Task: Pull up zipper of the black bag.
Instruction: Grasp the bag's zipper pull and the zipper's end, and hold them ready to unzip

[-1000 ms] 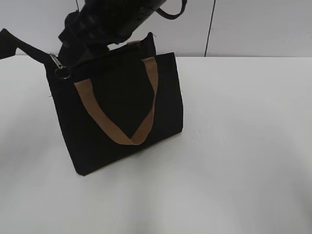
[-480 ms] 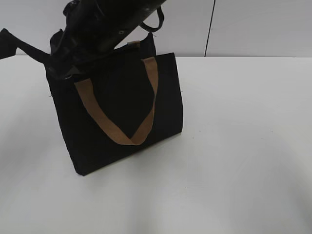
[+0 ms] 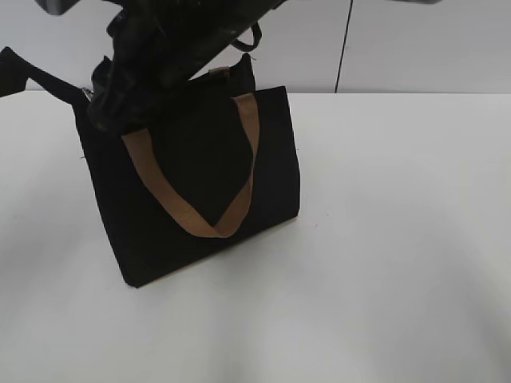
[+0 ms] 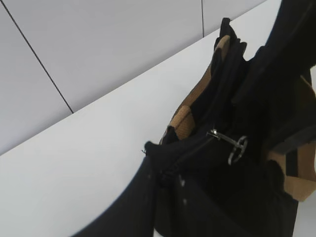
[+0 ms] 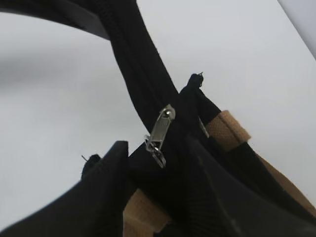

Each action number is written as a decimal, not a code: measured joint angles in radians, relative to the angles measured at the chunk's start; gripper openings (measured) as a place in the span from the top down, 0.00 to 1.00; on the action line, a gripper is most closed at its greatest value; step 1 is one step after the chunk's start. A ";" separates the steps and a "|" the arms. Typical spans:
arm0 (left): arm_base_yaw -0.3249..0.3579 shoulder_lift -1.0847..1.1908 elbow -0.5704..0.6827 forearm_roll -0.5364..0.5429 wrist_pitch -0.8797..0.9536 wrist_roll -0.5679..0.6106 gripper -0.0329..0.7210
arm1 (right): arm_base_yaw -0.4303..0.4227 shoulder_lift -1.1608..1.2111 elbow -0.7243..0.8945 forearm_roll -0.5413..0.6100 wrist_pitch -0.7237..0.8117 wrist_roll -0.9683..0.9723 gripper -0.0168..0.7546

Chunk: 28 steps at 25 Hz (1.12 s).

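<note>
The black bag (image 3: pixel 200 183) stands on the white table (image 3: pixel 383 263), one tan handle (image 3: pixel 200 215) hanging down its front. The zipper (image 5: pixel 161 132), a small silver slider, sits on the black zip line at the bag's top left corner. It also shows in the left wrist view (image 4: pixel 232 145) with its ring. My right gripper (image 5: pixel 154 149) is open, one finger on each side of the slider. In the exterior view the right arm (image 3: pixel 160 40) covers that corner. My left gripper (image 4: pixel 163 192) is shut on the zip line's tail end, holding it out to the left.
A pale panelled wall (image 3: pixel 399 48) rises right behind the table's far edge. The second tan handle (image 4: pixel 185 116) lies against the bag's far side. White table surface lies in front and to the right of the bag.
The right arm has come down and left over the bag's top left corner. The slider and ring, in plain sight a second ago, are now almost hidden behind it. The bag has not moved.
</note>
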 joint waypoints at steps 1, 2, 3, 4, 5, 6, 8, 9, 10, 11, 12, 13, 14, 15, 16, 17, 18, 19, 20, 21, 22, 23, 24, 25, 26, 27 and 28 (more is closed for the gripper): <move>0.000 0.000 0.000 0.000 0.000 -0.001 0.92 | 0.000 0.006 0.000 -0.005 0.000 0.000 0.61; 0.000 0.000 0.000 0.000 0.000 -0.001 0.92 | 0.000 0.014 0.000 -0.008 0.000 -0.001 0.61; 0.000 0.000 0.000 0.000 0.000 -0.001 0.92 | 0.000 0.022 0.000 -0.010 0.000 -0.001 0.61; 0.000 0.000 0.000 0.000 0.000 -0.001 0.92 | 0.000 0.026 0.000 -0.011 0.000 -0.001 0.61; 0.000 0.000 0.000 0.000 0.000 -0.001 0.92 | 0.000 0.027 0.000 -0.012 0.000 -0.001 0.61; 0.000 0.000 0.000 0.000 0.000 -0.001 0.92 | 0.000 0.028 0.000 -0.013 -0.003 -0.001 0.61; 0.000 0.000 0.000 0.000 0.000 -0.001 0.92 | 0.000 0.028 0.000 -0.013 -0.015 -0.001 0.61; 0.000 0.000 0.000 0.000 0.000 -0.001 0.92 | 0.000 0.030 0.000 -0.014 -0.020 -0.001 0.61; 0.000 0.000 0.000 0.000 0.000 -0.002 0.92 | 0.000 0.032 0.000 -0.014 -0.026 -0.001 0.61; 0.000 0.000 0.000 0.000 0.000 -0.002 0.92 | 0.000 0.035 0.000 -0.014 -0.027 -0.001 0.61; 0.000 0.000 0.000 0.000 0.000 -0.002 0.92 | 0.000 0.039 0.000 -0.014 -0.028 -0.002 0.61; 0.000 0.000 0.000 0.000 0.000 -0.002 0.92 | 0.000 0.045 0.000 -0.014 -0.028 -0.002 0.61; 0.000 0.000 0.000 0.000 0.000 -0.002 0.92 | 0.000 0.051 0.000 -0.014 -0.026 -0.002 0.61; 0.000 0.000 0.000 0.000 0.000 -0.002 0.92 | 0.000 0.054 0.000 -0.014 -0.026 -0.002 0.61; 0.000 0.000 0.000 0.000 0.000 -0.002 0.92 | 0.000 0.058 0.000 -0.014 -0.026 -0.002 0.61; 0.000 0.000 0.000 0.000 0.000 -0.002 0.92 | 0.000 0.059 0.000 -0.014 -0.026 -0.002 0.61; 0.000 0.000 0.000 0.000 0.000 -0.002 0.92 | 0.000 0.059 0.000 -0.014 -0.026 -0.002 0.61; 0.000 0.000 0.000 0.000 0.000 -0.002 0.92 | 0.000 0.059 0.000 -0.014 -0.027 -0.002 0.62; 0.000 0.000 0.000 0.000 0.000 -0.002 0.92 | 0.000 0.059 0.000 -0.014 -0.027 -0.002 0.62; 0.000 0.000 0.000 0.000 0.000 -0.002 0.92 | 0.000 0.059 0.000 -0.014 -0.027 -0.002 0.64; 0.000 0.000 0.000 0.000 0.000 -0.002 0.92 | 0.000 0.059 0.000 -0.014 -0.027 -0.002 0.65; 0.000 0.000 0.000 0.000 0.000 -0.002 0.92 | 0.000 0.059 0.000 -0.014 -0.028 -0.002 0.65; 0.000 0.000 0.000 0.000 0.000 -0.002 0.92 | 0.000 0.059 0.000 -0.014 -0.028 -0.002 0.66; 0.000 0.000 0.000 0.000 0.000 -0.002 0.92 | 0.000 0.059 0.000 -0.014 -0.028 -0.002 0.66; 0.000 0.000 0.000 0.000 0.000 -0.002 0.92 | 0.000 0.059 0.000 -0.014 -0.028 -0.002 0.66; 0.000 0.000 0.000 0.000 0.000 -0.002 0.92 | 0.000 0.059 0.000 -0.014 -0.028 -0.002 0.66; 0.000 0.000 0.000 0.000 0.000 -0.002 0.92 | 0.000 0.059 0.000 -0.014 -0.028 -0.002 0.66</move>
